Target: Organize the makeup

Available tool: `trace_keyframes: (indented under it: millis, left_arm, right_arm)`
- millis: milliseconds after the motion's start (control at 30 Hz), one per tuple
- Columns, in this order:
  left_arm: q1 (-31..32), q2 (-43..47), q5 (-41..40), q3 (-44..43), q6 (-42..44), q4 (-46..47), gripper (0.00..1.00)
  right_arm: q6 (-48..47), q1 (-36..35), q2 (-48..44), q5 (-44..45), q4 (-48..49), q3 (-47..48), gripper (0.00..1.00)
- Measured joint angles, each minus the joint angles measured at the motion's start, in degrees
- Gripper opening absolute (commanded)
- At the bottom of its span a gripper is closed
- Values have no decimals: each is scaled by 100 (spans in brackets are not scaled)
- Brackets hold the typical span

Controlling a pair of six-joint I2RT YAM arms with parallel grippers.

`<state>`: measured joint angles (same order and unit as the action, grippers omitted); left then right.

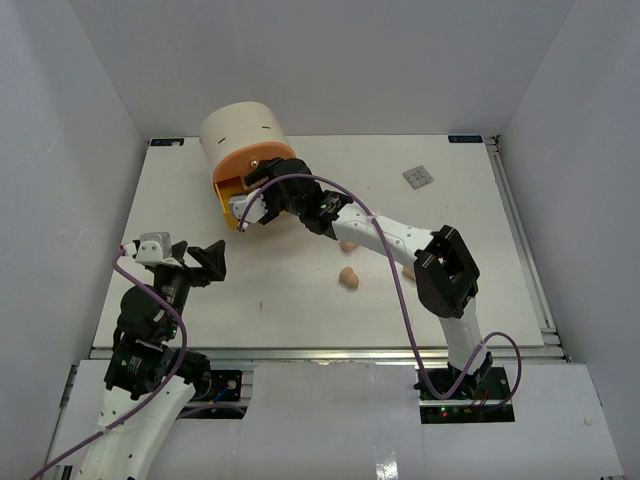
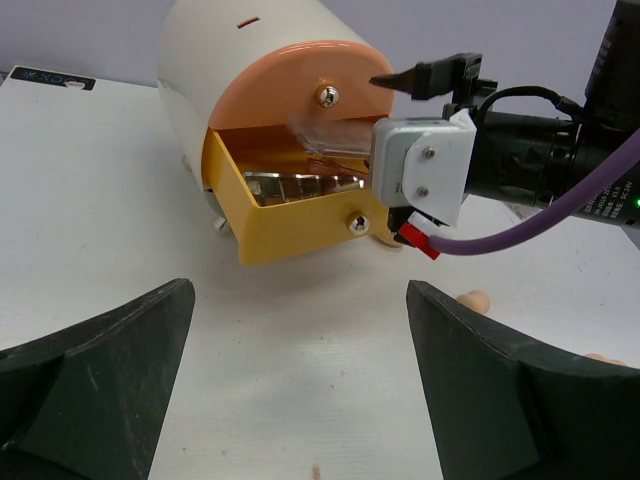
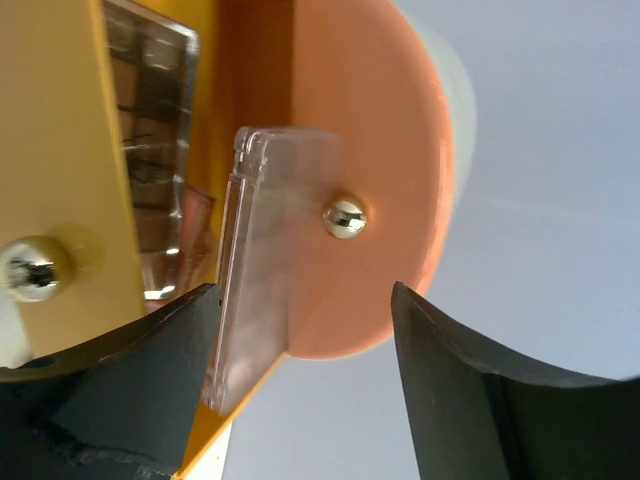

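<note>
My right gripper (image 3: pixel 305 330) is open at the round drawer unit (image 1: pixel 240 130). A clear-cased flat palette (image 3: pixel 250 270) leans against its left finger (image 3: pixel 150 360), standing on edge over the pulled-out yellow drawer (image 2: pixel 290 225), in front of the orange drawer front (image 3: pixel 370 150). The right finger is well apart from it. The left wrist view shows the palette (image 2: pixel 325 135) above another shiny palette (image 2: pixel 300 185) lying in the drawer. Tan sponges (image 1: pixel 349 278) (image 1: pixel 348 245) lie on the table under the right arm. My left gripper (image 2: pixel 300 380) is open and empty above bare table, near the left side (image 1: pixel 205 262).
A small grey palette (image 1: pixel 418 177) lies at the back right of the table. A third sponge (image 1: pixel 408 272) shows beside the right arm's elbow. White walls close in the table on three sides. The right arm's purple cable (image 2: pixel 520 235) hangs near the drawer.
</note>
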<state>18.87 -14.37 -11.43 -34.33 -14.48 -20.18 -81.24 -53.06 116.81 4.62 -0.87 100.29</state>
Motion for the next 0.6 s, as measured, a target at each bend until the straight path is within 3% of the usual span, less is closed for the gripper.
trace_keyframes:
  millis: [33,333,467,600]
  left_arm:
    - [0,10,-1,0,0,0,98]
    - [0,73,-1,0,0,0,98]
    - [0,76,-2,0,0,-2,98]
    - [0,100,-1,0,0,-1,98]
  right_arm:
    - [-4,0,0,23,84,0,90]
    - [288,1,-162,195,237,-7,90]
    - [918,46,-653,287,170,-86,90]
    - [2251,541,-1396,220,94,-234,90]
